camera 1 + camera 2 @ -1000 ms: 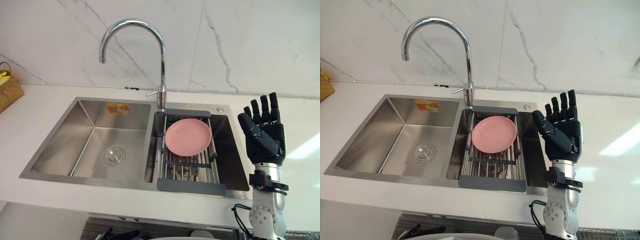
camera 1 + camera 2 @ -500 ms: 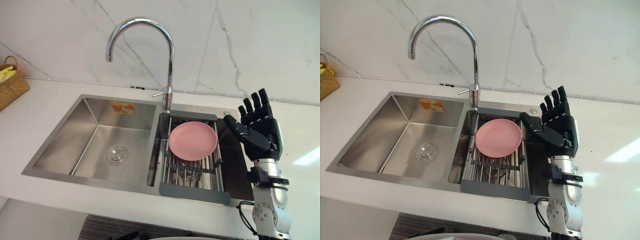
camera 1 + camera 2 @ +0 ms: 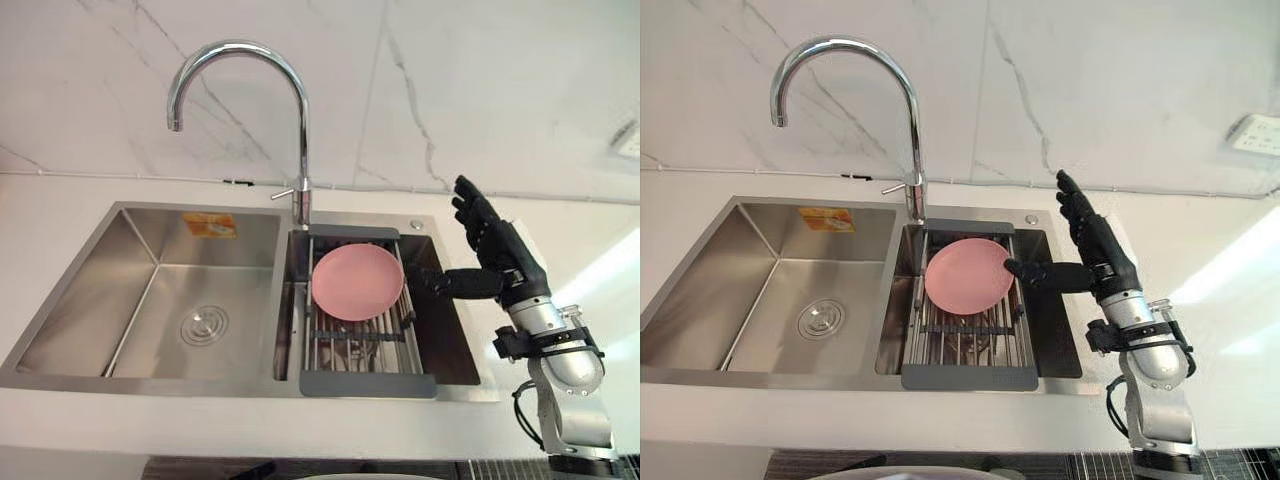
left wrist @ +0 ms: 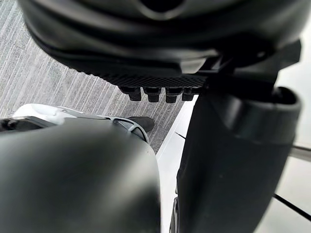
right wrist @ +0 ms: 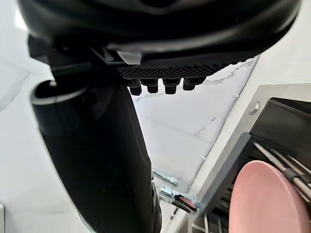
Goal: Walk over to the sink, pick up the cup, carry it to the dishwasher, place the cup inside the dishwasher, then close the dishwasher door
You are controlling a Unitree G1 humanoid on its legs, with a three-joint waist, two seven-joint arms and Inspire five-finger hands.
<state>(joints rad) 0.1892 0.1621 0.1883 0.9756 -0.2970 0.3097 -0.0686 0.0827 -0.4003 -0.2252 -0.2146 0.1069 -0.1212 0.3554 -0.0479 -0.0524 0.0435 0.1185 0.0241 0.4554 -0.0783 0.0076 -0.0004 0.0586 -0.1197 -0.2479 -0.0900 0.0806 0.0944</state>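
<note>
right hand [image 3: 500, 258], fingers [image 3: 470, 207] spread, just beside pink plate [image 3: 356, 282].

The robot's right hand [image 3: 498, 262], at 4 o'clock in the left eye view, is matt black, with segmented fingers [image 3: 472, 212] and a thick thumb [image 3: 455, 283]. Toward 5 o'clock from it, a black clamp ring [image 3: 545, 342] girds the wrist, and the right arm [image 3: 570, 395] is a rounded silver-grey casing. Seen close up, the left hand [image 4: 160, 43] is glossy black, with a finely ribbed strip [image 4: 155, 79] edging the palm by its blunt, squared fingertips [image 4: 148, 93].
</note>
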